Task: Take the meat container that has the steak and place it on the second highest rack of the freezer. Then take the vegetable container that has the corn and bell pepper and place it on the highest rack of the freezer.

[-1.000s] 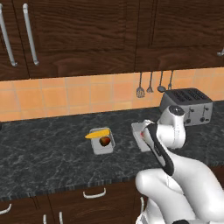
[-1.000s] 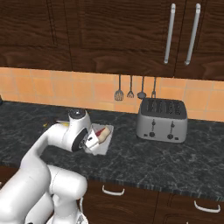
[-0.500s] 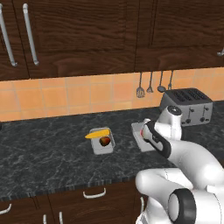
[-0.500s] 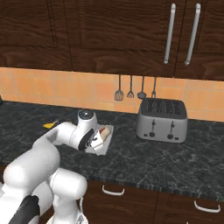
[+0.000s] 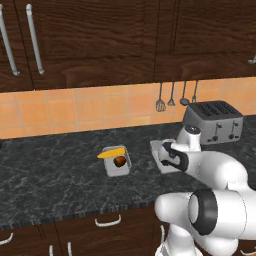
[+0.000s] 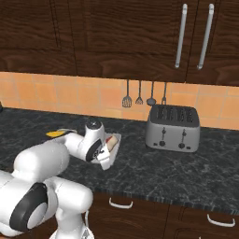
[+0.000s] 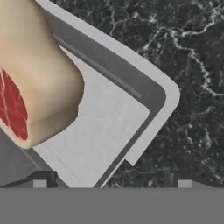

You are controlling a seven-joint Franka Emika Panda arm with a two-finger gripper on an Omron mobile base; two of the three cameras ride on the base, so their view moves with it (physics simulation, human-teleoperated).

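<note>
The jaws hang wide apart right over the meat tray (image 7: 144, 94) on the counter (image 5: 55, 175). Up close the hand view catches the steak (image 7: 30, 83) in it, while the left base view has the corn (image 5: 111, 153) and pepper (image 5: 119, 161) tray nearby.

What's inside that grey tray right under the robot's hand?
The shallow grey tray holds a steak, red raw meat with a pale fat rim, lying on its flat floor. The white arm covers most of the tray from the base views.
</note>
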